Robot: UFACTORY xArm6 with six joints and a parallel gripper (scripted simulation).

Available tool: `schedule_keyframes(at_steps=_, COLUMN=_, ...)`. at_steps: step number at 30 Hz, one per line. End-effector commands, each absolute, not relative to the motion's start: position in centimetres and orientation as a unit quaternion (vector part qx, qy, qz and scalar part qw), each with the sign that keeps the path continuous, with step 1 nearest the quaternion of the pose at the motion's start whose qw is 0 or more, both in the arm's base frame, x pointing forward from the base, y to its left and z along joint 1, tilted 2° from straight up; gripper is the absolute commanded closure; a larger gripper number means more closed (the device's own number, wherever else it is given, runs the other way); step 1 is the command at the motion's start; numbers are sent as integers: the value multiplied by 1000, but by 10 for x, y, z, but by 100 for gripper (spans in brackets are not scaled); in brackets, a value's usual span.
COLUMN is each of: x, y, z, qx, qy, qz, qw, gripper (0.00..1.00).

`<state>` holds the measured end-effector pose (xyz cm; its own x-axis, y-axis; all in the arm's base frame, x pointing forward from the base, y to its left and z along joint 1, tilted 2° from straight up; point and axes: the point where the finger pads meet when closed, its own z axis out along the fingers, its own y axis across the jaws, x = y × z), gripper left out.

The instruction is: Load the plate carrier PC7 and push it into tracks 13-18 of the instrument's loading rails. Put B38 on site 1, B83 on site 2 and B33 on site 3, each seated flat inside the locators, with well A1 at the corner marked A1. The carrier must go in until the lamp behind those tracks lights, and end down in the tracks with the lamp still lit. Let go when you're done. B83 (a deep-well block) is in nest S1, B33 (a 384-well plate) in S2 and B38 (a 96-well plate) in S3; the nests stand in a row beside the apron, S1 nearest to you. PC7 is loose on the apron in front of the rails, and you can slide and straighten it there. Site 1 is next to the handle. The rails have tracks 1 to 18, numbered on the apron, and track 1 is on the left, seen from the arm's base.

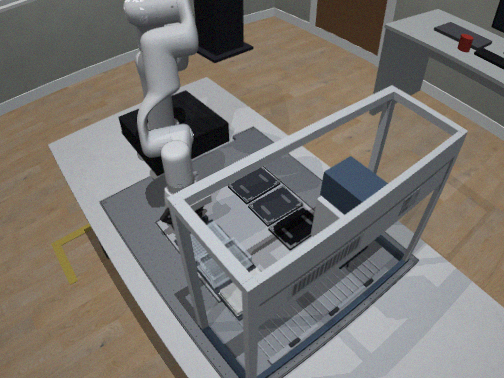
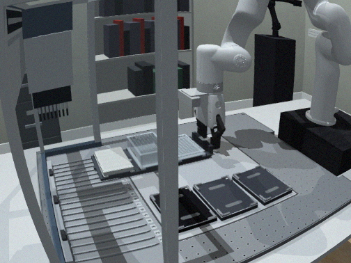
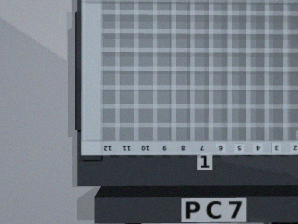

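Carrier PC7 (image 2: 153, 156) lies flat on the apron, its leading end at the far tracks of the rails (image 2: 101, 216). It carries a white 384-well plate (image 2: 113, 161) at the rail end, a clear deep-well block (image 2: 147, 147) in the middle and a 96-well plate (image 2: 189, 146) next to the handle. My gripper (image 2: 208, 137) is low at the handle end, open, with its fingers on either side of the handle (image 2: 203, 142). The wrist view shows the 96-well plate (image 3: 190, 75) on the site marked 1 (image 3: 204, 162) and the PC7 label (image 3: 214, 209). In the top view the frame hides the fingers.
Three empty dark nests (image 2: 224, 199) stand in a row beside the apron. The instrument's white frame post (image 2: 167, 132) and top frame (image 1: 320, 165) stand over the deck. A blue pipetting head (image 1: 350, 182) hangs inside the frame. The arm's black base block (image 2: 317, 139) is at the right.
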<state>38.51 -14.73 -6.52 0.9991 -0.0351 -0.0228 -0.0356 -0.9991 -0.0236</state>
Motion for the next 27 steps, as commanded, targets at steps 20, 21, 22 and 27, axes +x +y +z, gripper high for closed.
schedule_keyframes(at_steps=20, x=407, y=-149, z=-64, qx=-1000, qy=18, qz=9, qw=11, gripper=18)
schedule_keyframes(at_steps=21, x=408, y=-149, z=-64, qx=-1000, qy=18, qz=9, qw=11, gripper=18)
schedule_keyframes(at_steps=22, x=409, y=-149, z=-64, qx=-1000, qy=18, qz=9, qw=11, gripper=18)
schedule_keyframes(at_steps=27, x=414, y=-149, z=-64, qx=-1000, qy=18, qz=9, qw=11, gripper=18)
